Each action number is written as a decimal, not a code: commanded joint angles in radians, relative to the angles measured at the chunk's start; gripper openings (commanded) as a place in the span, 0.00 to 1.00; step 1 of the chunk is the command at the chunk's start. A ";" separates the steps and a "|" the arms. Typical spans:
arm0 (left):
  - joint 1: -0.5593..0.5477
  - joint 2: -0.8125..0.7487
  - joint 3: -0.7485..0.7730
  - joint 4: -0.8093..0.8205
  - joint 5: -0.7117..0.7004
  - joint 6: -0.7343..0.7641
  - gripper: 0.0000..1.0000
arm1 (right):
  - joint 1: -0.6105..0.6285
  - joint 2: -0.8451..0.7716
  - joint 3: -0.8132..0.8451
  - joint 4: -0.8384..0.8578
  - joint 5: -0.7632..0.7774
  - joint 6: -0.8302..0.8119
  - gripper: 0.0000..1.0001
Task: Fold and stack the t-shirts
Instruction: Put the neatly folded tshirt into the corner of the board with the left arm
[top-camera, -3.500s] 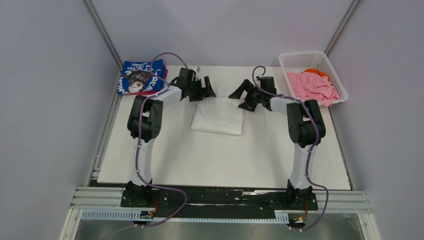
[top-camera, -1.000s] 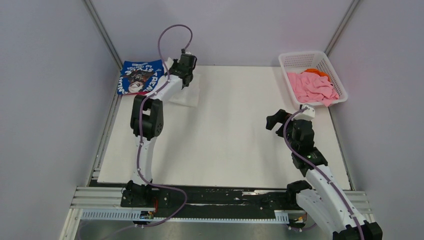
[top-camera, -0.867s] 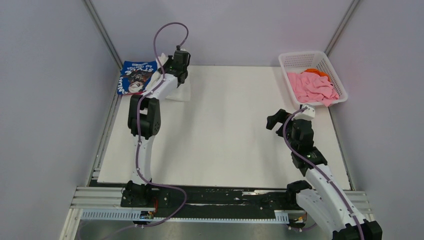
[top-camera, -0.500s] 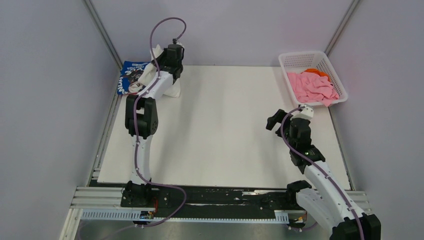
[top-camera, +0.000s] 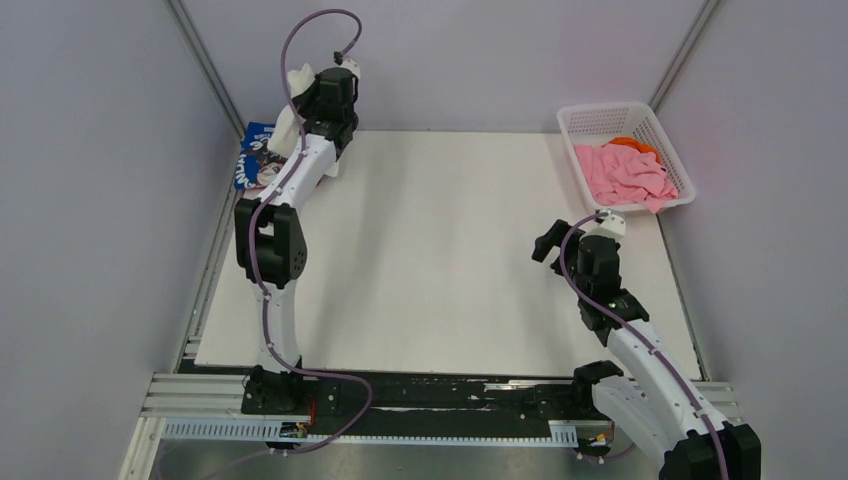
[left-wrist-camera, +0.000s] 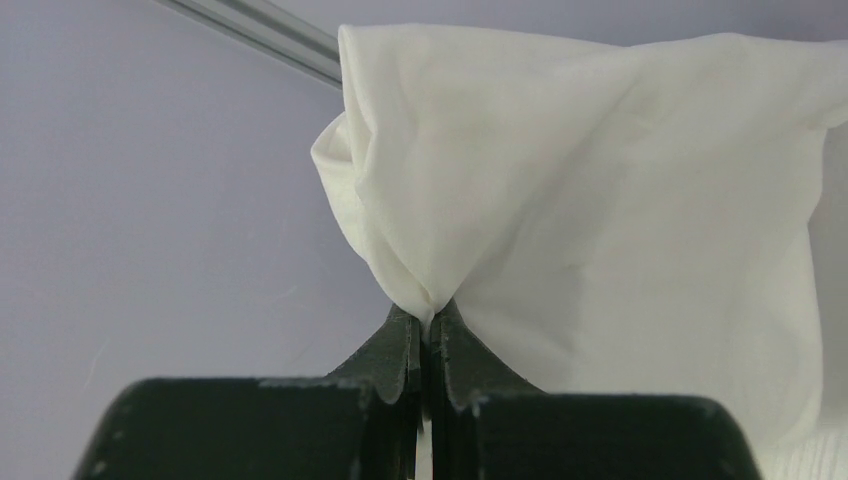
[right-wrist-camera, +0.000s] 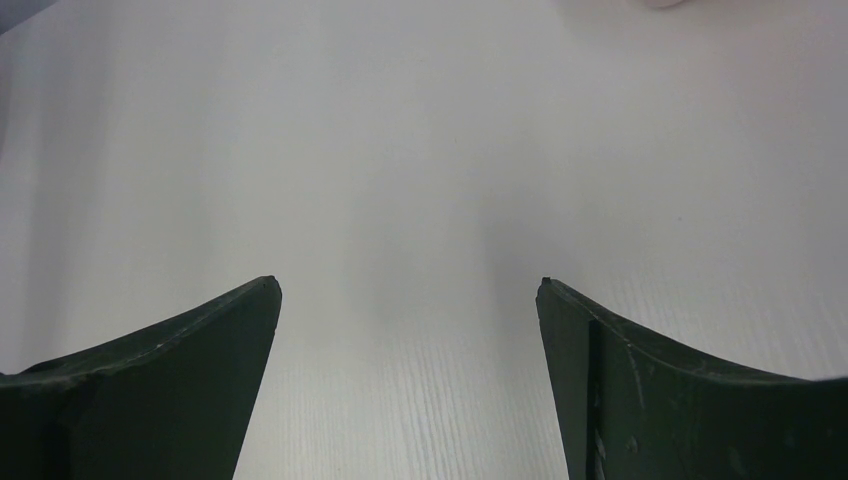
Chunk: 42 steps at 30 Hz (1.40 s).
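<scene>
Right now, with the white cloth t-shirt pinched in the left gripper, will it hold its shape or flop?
Likely floppy: the white cloth t-shirt bunches and creases where the left gripper pinches it. Probably light, since one small pinch seems to carry it. Its shape may well shift when set down.

Enclosure: three plain, pale lilac-grey wall panels (top-camera: 90, 200), joined at the back by two slanting aluminium corner posts (top-camera: 205, 65). Worktop (top-camera: 450, 260): white matte board, faintly ribbed (grain shows in the right wrist view). Near edge: aluminium extrusion rail (top-camera: 190, 395) carrying a black mounting plate (top-camera: 450, 392). Lighting: even, diffuse, with soft shadows.
</scene>
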<state>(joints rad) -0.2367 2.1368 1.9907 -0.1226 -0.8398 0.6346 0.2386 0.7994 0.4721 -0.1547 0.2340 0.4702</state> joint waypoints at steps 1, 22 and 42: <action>0.018 -0.097 0.053 0.048 0.004 0.011 0.00 | -0.002 -0.017 0.025 0.015 0.021 0.018 1.00; 0.251 0.162 0.184 0.077 0.181 -0.124 0.00 | -0.002 0.130 0.045 0.000 0.135 0.016 1.00; 0.351 0.365 0.350 0.068 0.331 -0.265 0.07 | -0.002 0.148 0.074 -0.029 0.169 0.008 1.00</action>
<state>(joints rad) 0.1127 2.4809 2.2810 -0.1104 -0.5369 0.4290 0.2386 0.9451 0.4988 -0.1867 0.3775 0.4770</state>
